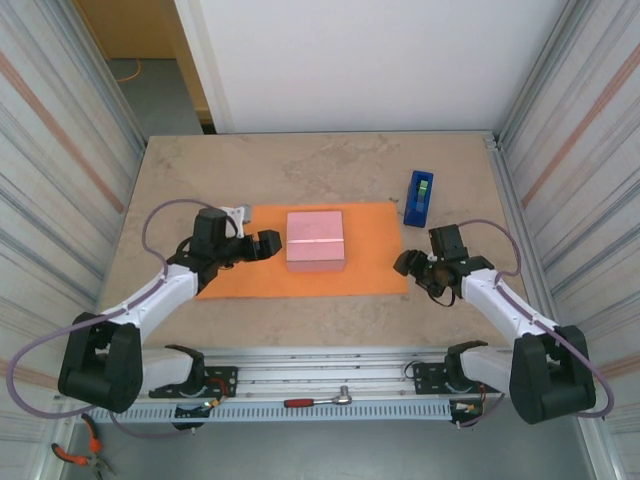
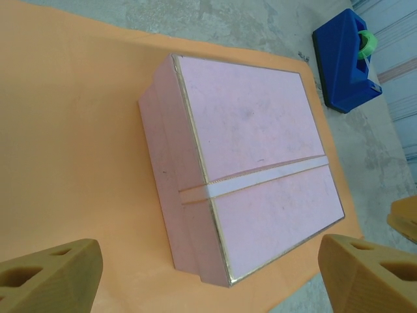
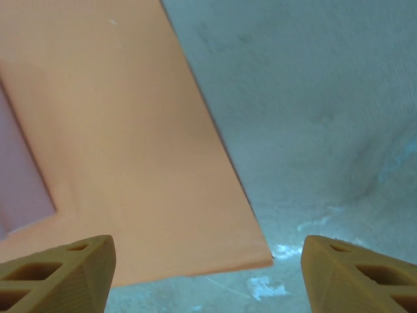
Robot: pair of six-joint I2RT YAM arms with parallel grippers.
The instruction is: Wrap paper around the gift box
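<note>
The pale pink gift box (image 1: 315, 240) lies flat in the middle of the orange paper (image 1: 370, 268), which is spread on the table. My left gripper (image 1: 268, 243) hovers just left of the box, over the paper, jaws wide apart. In the left wrist view the gift box (image 2: 254, 163) with its white band rests on the paper (image 2: 71, 130), and the left gripper (image 2: 212, 277) is open and holds nothing. My right gripper (image 1: 405, 263) stands at the paper's near right corner. In the right wrist view the right gripper (image 3: 208, 277) is open around that corner of the paper (image 3: 130, 130).
A blue tape dispenser (image 1: 419, 197) stands past the paper's far right corner and is seen in the left wrist view as the tape dispenser (image 2: 345, 59). A ratchet tool (image 1: 320, 401) lies on the front rail. Corrugated walls close in both sides of the table (image 1: 300, 160).
</note>
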